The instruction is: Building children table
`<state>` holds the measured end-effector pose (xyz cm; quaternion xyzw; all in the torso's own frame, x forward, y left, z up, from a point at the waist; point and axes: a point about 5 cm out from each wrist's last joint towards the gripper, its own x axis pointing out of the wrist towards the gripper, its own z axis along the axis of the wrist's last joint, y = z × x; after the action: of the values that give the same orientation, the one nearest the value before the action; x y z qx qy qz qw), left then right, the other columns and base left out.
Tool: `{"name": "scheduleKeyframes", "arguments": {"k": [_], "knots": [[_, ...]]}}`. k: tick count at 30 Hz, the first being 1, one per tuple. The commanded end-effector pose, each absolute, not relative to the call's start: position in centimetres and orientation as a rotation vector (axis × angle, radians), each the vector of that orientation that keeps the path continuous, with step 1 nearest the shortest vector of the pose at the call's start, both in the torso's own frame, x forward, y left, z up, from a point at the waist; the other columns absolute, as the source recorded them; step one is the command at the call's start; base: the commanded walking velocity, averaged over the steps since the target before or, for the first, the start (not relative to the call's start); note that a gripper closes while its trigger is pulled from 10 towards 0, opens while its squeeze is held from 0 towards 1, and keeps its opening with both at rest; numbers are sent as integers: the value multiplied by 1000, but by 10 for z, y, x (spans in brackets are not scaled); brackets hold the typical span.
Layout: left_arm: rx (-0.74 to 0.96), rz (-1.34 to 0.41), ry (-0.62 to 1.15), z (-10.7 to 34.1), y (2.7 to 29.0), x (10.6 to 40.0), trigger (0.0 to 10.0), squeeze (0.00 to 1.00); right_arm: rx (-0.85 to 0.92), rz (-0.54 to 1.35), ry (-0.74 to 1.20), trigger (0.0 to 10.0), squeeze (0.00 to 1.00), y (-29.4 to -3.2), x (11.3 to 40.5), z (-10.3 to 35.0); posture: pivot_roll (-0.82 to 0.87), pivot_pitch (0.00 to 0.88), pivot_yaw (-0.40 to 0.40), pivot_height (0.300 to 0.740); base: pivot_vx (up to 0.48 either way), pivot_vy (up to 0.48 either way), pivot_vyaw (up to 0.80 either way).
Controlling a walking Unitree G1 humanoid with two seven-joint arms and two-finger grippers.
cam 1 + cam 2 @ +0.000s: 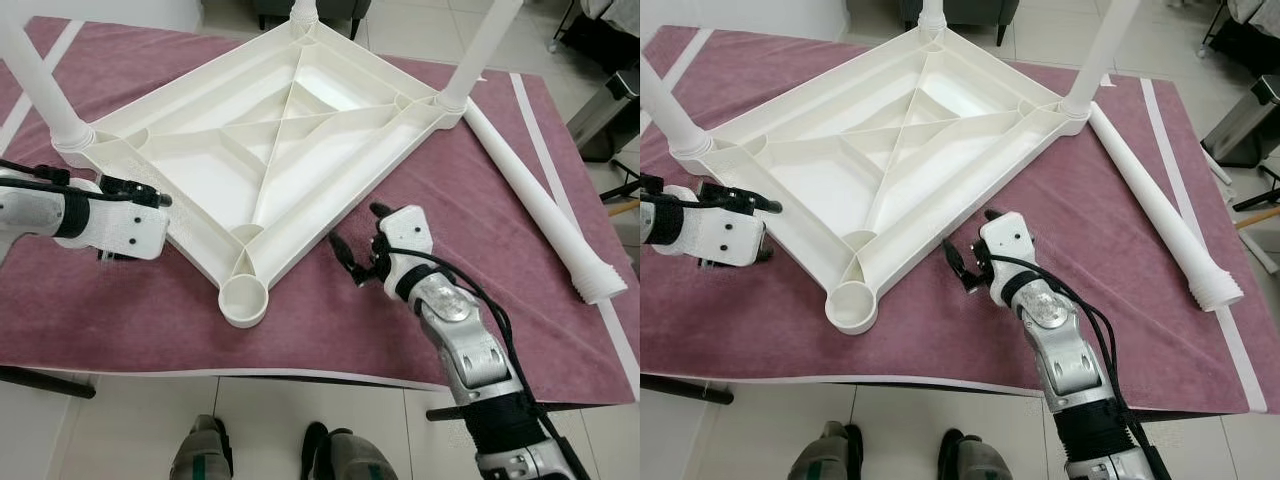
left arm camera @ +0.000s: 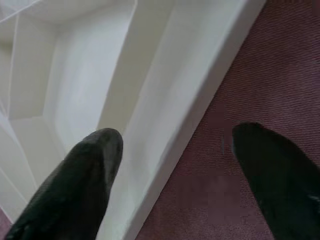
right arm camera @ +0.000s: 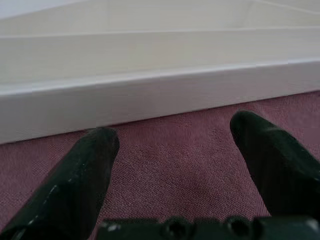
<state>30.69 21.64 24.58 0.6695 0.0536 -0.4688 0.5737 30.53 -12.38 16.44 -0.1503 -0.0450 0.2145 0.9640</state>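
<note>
A white plastic tabletop [image 1: 200, 165] lies upside down on a maroon mat [image 1: 150, 320]. Legs stand in its left [image 1: 40, 85], far [image 1: 303, 12] and right [image 1: 482, 50] corners. The near corner socket [image 1: 245, 298] is empty. A loose white leg [image 1: 530, 200] lies on the mat to the right. My left gripper [image 1: 150, 195] is open at the tabletop's left edge, its fingers [image 2: 85, 175] straddling the rim [image 2: 190, 85]. My right gripper [image 1: 358, 238] is open just above the mat, facing the near right rim [image 3: 150, 95] without touching it.
The mat's front edge [image 1: 250, 375] ends just ahead of my feet [image 1: 205, 455] on the tiled floor. A metal bin [image 1: 612, 105] stands off the mat at the right, and a dark chair [image 1: 350, 10] behind the table. A black bar [image 1: 40, 382] lies at front left.
</note>
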Motion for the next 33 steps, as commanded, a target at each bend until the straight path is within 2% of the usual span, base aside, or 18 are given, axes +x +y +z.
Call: {"name": "scheduleKeyframes", "arguments": {"k": [1,2,3,10,11,12,14,16,17,18,19,20,21,33], "knots": [[1604,-1165,154,249,217,305,10000,573,-311,429,-83,10000,0,-127,306,165,133,201,-32,740,0,0,0],[1604,-1165,154,249,217,305,10000,573,-311,429,-83,10000,0,-127,306,165,133,201,-32,740,0,0,0],[1609,-1188,162,250,217,304,10000,0,-309,430,-86,10000,0,-128,306,166,136,200,-32,740,0,0,0],[1634,-1253,142,238,206,315,10000,0,-295,498,-131,10000,0,-120,302,175,132,197,-36,740,0,0,0],[1637,-1256,138,235,203,319,7137,0,-285,546,-155,10000,0,-116,297,180,126,196,-32,740,0,0,0],[1637,-1256,138,235,203,319,7137,0,-285,546,-155,10000,0,-116,297,180,126,196,-32,740,0,0,0],[1640,-1252,134,232,200,328,9098,0,-253,610,-189,10000,0,-113,289,188,114,196,-26,740,0,0,0],[1645,-1253,133,230,199,331,9098,0,-241,625,-198,10000,0,-113,286,190,114,196,-26,740,0,0,0],[1640,-1256,134,229,197,334,7647,0,-219,633,-207,10000,0,-114,284,192,107,193,-21,740,0,0,0],[1640,-1256,134,229,197,334,7647,0,-219,633,-207,10000,0,-114,284,192,107,193,-21,740,0,0,0],[1633,-1265,139,227,196,336,4078,0,-198,640,-216,10000,0,-114,281,194,102,193,-17,740,0,0,0],[1627,-1271,145,226,195,338,3216,0,-186,644,-222,10000,0,-114,279,196,99,193,-14,740,0,0,0],[1626,-1281,156,224,195,339,0,0,-178,647,-228,10000,0,-114,278,198,95,191,-10,740,0,0,0],[1637,-1362,196,226,201,340,0,0,-169,642,-234,10000,0,-116,276,201,95,185,-5,740,0,0,0]]}}
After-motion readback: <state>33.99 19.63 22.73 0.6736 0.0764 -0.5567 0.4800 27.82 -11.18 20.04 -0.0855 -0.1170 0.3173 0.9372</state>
